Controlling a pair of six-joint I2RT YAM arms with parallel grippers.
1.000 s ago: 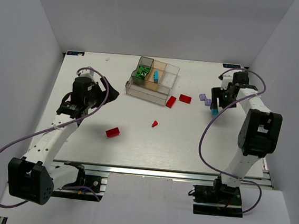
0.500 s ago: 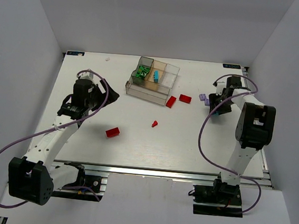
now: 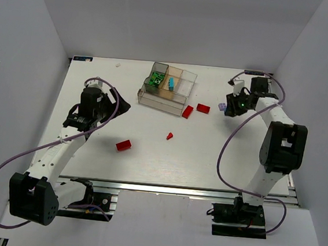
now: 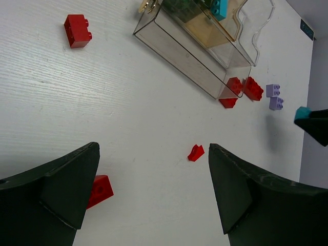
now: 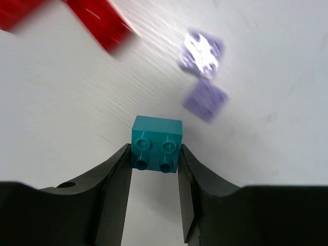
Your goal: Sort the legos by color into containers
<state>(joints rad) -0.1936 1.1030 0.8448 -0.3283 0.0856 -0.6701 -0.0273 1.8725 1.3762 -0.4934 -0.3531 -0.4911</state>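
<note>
Two dark fingers of the right gripper are clamped on a cyan brick, its studs facing the wrist camera and the white table behind it. Just beyond lie two pale purple bricks, one blurred, and part of a red brick. The left gripper hangs with its fingers spread wide, gripping nothing; a small red piece shows between them on the table. The clear tray, well left of the right gripper, holds green bricks and a second cyan brick.

Red bricks just beside tray
</note>
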